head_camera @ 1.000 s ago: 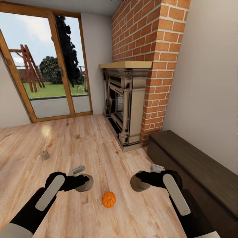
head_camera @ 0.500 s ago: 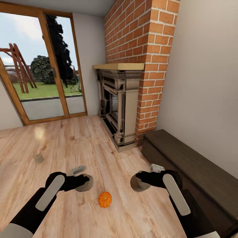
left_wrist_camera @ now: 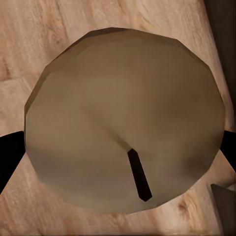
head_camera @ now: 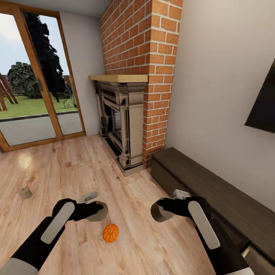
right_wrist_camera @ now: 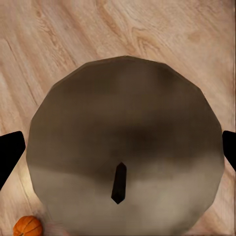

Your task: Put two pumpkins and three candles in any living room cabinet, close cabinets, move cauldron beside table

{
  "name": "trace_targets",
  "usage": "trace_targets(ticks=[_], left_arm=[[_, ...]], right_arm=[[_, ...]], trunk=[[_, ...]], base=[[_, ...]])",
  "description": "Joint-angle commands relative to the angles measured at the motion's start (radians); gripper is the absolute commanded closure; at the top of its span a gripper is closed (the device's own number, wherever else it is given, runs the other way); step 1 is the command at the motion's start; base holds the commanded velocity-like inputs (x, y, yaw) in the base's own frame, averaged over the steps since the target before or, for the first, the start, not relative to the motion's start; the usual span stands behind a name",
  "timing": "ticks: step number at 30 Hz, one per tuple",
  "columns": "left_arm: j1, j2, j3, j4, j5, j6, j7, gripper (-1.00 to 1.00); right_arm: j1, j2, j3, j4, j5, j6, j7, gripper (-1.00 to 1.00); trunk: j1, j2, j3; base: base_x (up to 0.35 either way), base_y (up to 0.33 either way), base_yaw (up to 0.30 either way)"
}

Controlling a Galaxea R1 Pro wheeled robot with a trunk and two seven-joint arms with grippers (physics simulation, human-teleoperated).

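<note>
In the head view each gripper is shut on a cream-beige candle held above the plank floor: my left gripper (head_camera: 94, 211) on the left candle (head_camera: 100, 214), my right gripper (head_camera: 162, 211) on the right candle (head_camera: 156, 214). Both wrist views look onto a candle's round top with its dark wick, the left candle (left_wrist_camera: 123, 123) and the right candle (right_wrist_camera: 123, 147), and black fingertips (left_wrist_camera: 7, 157) show at the sides. One orange pumpkin (head_camera: 110, 233) lies on the floor between the arms, also visible as the pumpkin (right_wrist_camera: 28, 226). A third candle (head_camera: 25, 193) stands on the floor at far left. The dark-brown cabinet (head_camera: 214, 191) runs along the right wall.
An ornate beige-and-black fireplace (head_camera: 122, 126) sits under a brick chimney (head_camera: 152, 57) ahead, just left of the cabinet's far end. Glazed wooden doors (head_camera: 34, 84) fill the left wall. A dark panel (head_camera: 263, 107) hangs on the right wall. Open floor lies ahead and left.
The camera has turned to the right, so the doors, fireplace, pumpkin and floor candle have slid left in the picture. Both grippers still hold their candles the same way.
</note>
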Motion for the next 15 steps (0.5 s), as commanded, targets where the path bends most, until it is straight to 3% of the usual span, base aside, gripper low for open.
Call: trace_targets(ticks=[1, 8, 15], left_arm=[[-0.001, 0.001, -0.002, -0.002, 0.01, 0.0, 0.011, 1.0], [0.0, 0.001, -0.001, -0.002, 0.01, 0.0, 0.011, 1.0], [-0.001, 0.001, -0.001, -0.002, 0.01, 0.0, 0.011, 1.0]], right_arm=[[-0.001, -0.001, 0.002, -0.001, -0.011, 0.0, -0.01, 1.0], [-0.001, -0.001, 0.002, -0.001, -0.011, 0.0, -0.01, 1.0], [-0.001, -0.001, 0.001, -0.001, -0.011, 0.0, -0.009, 1.0]], trunk=[[-0.004, 0.007, 0.002], [-0.031, 0.056, 0.021], [-0.058, 0.105, 0.04]], base=[[-0.1, 0.0, -0.261], [-0.165, 0.024, -0.261], [-0.024, 0.002, -0.261]])
